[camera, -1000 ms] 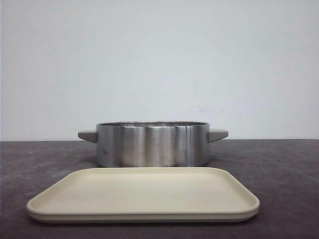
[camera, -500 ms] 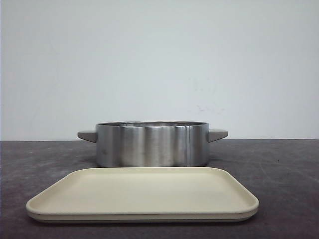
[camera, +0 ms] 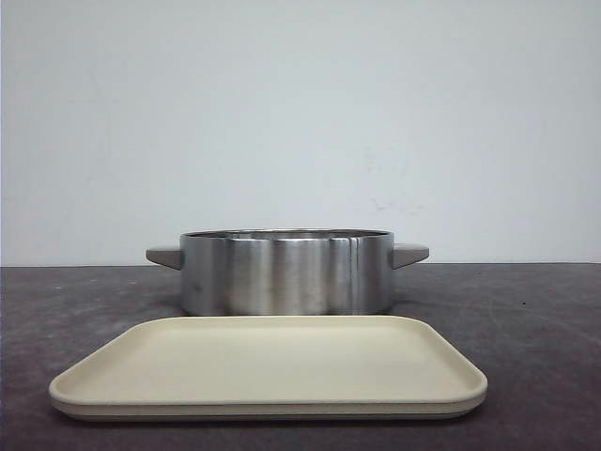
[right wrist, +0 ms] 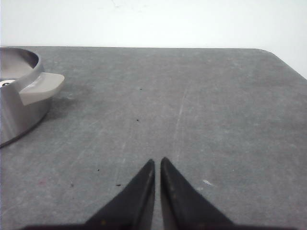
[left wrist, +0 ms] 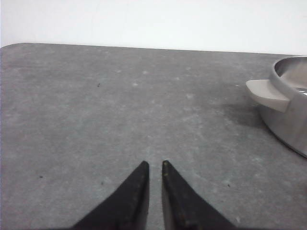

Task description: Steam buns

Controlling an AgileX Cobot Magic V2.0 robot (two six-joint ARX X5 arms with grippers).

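Stainless steel pot (camera: 286, 272), round and low-walled, standing upright on the dark grey counter (camera: 545, 310), with one grey lug handle at 9 o'clock (camera: 164, 256) and another at 3 o'clock (camera: 410, 254). Brushed wall catching pale vertical reflections; only a thin sliver of the inside rim seen from the front, the pot's inside mostly hidden behind its own wall.

Cream rectangular tray (camera: 272, 410) with rounded corners, lying flat at 6 o'clock of the pot, near it but apart from it. Long side turned across the front view, shallow raised lip all round.

Buns: cannot be placed from these views, with only part of the pot's inside in sight.

Left hand (left wrist: 155, 165): black tapered fingers (left wrist: 136, 191) brought almost together, only a thin slit between the tips, gripping nothing, poised above bare counter. Pot's 9 o'clock handle (left wrist: 268, 95) seen from this wrist, well apart from the fingertips.

Right hand (right wrist: 157, 160): same closed posture, tips nearly touching, nothing between them, above scuffed grey counter. Pot's 3 o'clock handle (right wrist: 41, 87) and a curve of steel wall visible from this wrist, well apart from the fingertips.

Plain white wall (camera: 300, 113) behind the counter at 12 o'clock.
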